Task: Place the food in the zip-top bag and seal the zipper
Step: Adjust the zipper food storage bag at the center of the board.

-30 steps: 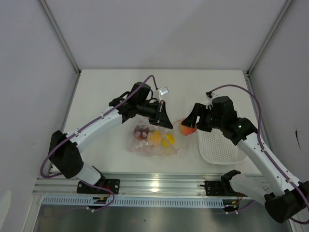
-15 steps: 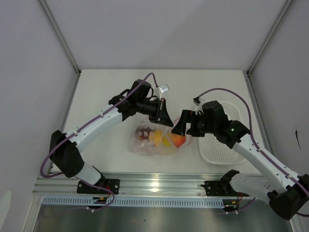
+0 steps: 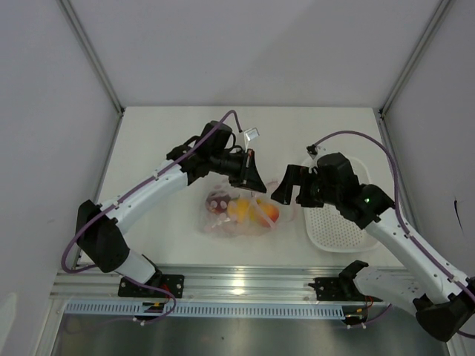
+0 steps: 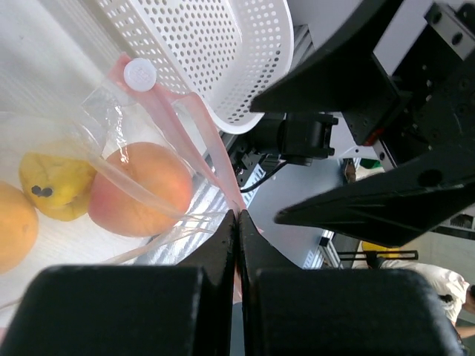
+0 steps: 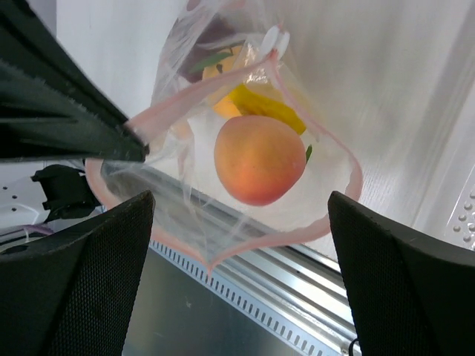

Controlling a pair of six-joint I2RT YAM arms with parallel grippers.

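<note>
The clear zip-top bag (image 3: 234, 221) lies on the table with its mouth held open toward the right. Inside it lie the food pieces: a dark red one (image 3: 217, 202), an orange one, a yellow one (image 3: 239, 211) and an orange-red one (image 3: 269, 213). My left gripper (image 3: 253, 183) is shut on the upper lip of the pink zipper (image 4: 209, 144), well away from its white slider (image 4: 139, 73). My right gripper (image 3: 286, 190) stands open and empty just outside the mouth. In the right wrist view the orange-red piece (image 5: 260, 159) rests inside the pink rim (image 5: 338, 211), in front of a yellow piece (image 5: 266, 108).
A white perforated basket (image 3: 338, 222) sits to the right of the bag, under my right arm. The aluminium rail (image 3: 245, 282) runs along the table's near edge. White walls enclose the table on three sides.
My right gripper carried the orange-red piece left into the bag's mouth, opened and let it go, then drew back a little to the right. The left gripper kept its hold.
</note>
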